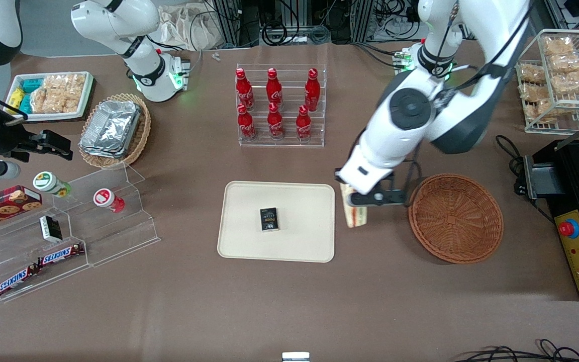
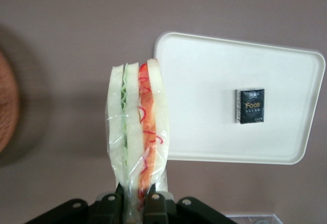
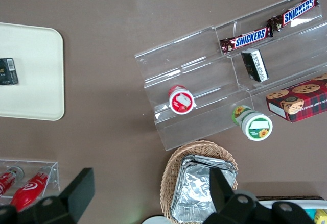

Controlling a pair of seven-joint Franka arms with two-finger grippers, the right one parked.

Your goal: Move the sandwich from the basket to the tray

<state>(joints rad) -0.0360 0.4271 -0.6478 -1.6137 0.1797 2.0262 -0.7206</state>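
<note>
A brown table (image 1: 289, 301) carries the cream tray (image 1: 249, 246) at its middle, with the reddish-brown basket (image 1: 455, 218) beside it toward the working arm's end. A clear rack of red bottles (image 1: 280, 106) stands farther from the front camera. A tan basket of foil containers (image 1: 141, 136) and a clear stepped stand (image 1: 118, 236) sit toward the parked arm's end. The gripper (image 1: 359, 199) hangs over bare table between tray and basket, clamped on the sandwich (image 1: 356, 217)

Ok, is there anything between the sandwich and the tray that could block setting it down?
Nothing visible does. The gripper holds the sandwich above bare table between the basket and the tray. A small black packet lies mid-tray, but the tray surface around it is free.
</note>
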